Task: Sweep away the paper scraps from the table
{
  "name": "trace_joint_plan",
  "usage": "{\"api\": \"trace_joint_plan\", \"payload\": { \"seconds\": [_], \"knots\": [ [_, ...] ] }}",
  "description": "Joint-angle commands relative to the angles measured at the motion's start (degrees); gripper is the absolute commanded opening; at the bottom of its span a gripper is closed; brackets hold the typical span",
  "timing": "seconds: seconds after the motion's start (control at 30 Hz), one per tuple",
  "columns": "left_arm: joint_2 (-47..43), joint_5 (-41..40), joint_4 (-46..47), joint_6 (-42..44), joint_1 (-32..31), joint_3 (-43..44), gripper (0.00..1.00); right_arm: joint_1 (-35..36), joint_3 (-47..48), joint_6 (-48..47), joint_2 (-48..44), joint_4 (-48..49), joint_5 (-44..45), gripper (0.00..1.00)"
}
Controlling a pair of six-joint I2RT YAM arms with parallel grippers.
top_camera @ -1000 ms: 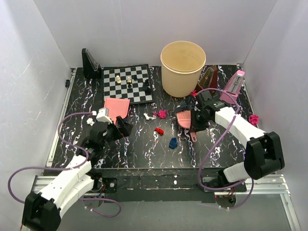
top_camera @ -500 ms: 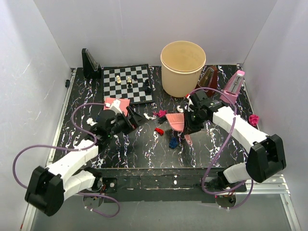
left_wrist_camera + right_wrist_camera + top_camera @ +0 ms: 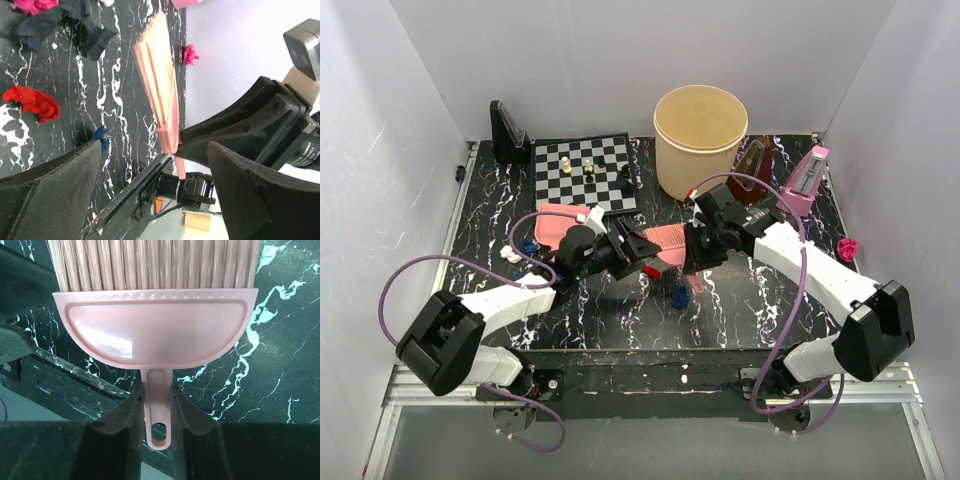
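Observation:
My right gripper (image 3: 698, 245) is shut on the handle of a pink brush (image 3: 665, 240); the right wrist view shows the fingers clamped on the handle (image 3: 159, 405), bristles pointing away. My left gripper (image 3: 638, 248) is open and empty, right beside the brush head, which shows edge-on between its fingers (image 3: 157, 90). On the black veined table (image 3: 770, 300) lie paper scraps: a red one (image 3: 650, 271), a dark blue one (image 3: 678, 296), a magenta one (image 3: 847, 247) at the far right and a white one (image 3: 508, 254). The left wrist view shows the red scrap (image 3: 32, 102) and a dark scrap (image 3: 65, 25).
A pink dustpan (image 3: 560, 221) lies under my left forearm. A chessboard (image 3: 585, 172) with pieces is at the back left, a beige bucket (image 3: 700, 140) at the back middle, a pink metronome (image 3: 805, 180) and a brown one (image 3: 752, 160) at the back right.
My left gripper has swung right from the dustpan to the table's middle. My right gripper has carried the brush leftward to meet it. The magenta scrap near the middle is now hidden.

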Motion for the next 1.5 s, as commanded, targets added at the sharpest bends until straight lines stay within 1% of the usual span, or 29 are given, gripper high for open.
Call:
{"api": "trace_joint_plan", "payload": {
  "seconds": [0.0,0.13,0.27,0.4,0.5,0.57,0.63,0.73,0.8,0.83,1.0,1.07,1.2,1.23,1.27,1.33,1.4,1.43,1.47],
  "knots": [
    [1.07,-3.13,6.14,-1.69,-1.07,2.2,0.84,2.16,3.2,0.39,0.19,1.38,1.36,0.22],
    [1.51,-5.41,3.07,-0.63,-1.68,4.14,0.81,3.57,3.47,0.21,0.72,1.29,2.24,0.22],
    [1.34,-7.44,5.26,-0.81,-1.68,2.48,0.76,4.45,3.46,0.13,0.28,2.08,2.15,0.22],
    [2.39,-6.65,6.05,-0.37,-1.68,2.73,0.67,4.98,3.64,0.04,0.11,2.17,2.5,0.22],
    [3.09,-6.03,7.89,-1.07,-1.68,1.95,0.65,5.42,3.73,0.13,-0.16,2.6,2.68,0.22],
    [3.62,-5.68,10.09,-1.6,-1.77,1.16,0.59,5.68,4.08,0.04,-0.07,2.61,2.77,0.22],
    [4.23,-5.25,10.89,-1.6,-1.68,1.15,0.51,5.94,4.34,0.21,-0.07,2.52,3.38,0.22],
    [5.64,-4.1,11.41,-1.69,-1.68,1.59,0.5,6.38,4.61,0.13,0.02,2.43,4.43,0.22],
    [6.25,-3.75,12.2,-1.78,-1.77,1.42,0.47,6.47,4.7,0.13,0.1,2.52,4.61,0.22],
    [6.34,-4.18,12.29,-1.86,-2.03,1.33,0.43,6.38,4.78,0.13,0.19,2.52,4.52,0.22],
    [7.31,-4.28,13.52,-1.95,-2.47,1.07,0.36,7.17,5.57,0.39,0.37,2.08,5.75,0.22],
    [7.58,-3.93,14.92,-2.13,-2.91,0.98,0.27,7.35,5.4,0.48,0.28,2.08,6.46,0.22],
    [7.14,-4.8,17.74,-2.74,-3.7,-0.34,0.0,7.44,5.22,0.65,0.02,2.34,8.65,0.22],
    [6.88,-4.8,17.92,-2.66,-3.7,-0.43,0.0,7.53,5.14,0.65,-0.07,2.34,8.92,0.23],
    [6.7,-4.89,18.18,-2.48,-3.7,-0.52,0.0,7.53,5.05,0.83,-0.33,2.52,9.18,0.29],
    [5.73,-5.41,18.45,-1.87,-3.7,-1.04,0.0,7.53,4.61,1.7,-1.21,2.78,9.79,0.57],
    [4.42,-6.21,17.57,-0.38,-3.36,-1.13,0.0,7.61,4.35,2.93,-2.96,3.57,10.06,0.79],
    [3.72,-6.12,16.52,0.41,-2.66,-1.04,0.0,7.53,3.82,3.2,-4.19,4.44,10.32,0.84],
    [2.93,-5.77,15.64,1.12,-2.04,-1.22,0.0,7.53,3.21,3.46,-5.59,5.58,10.59,0.85]
  ]
}}
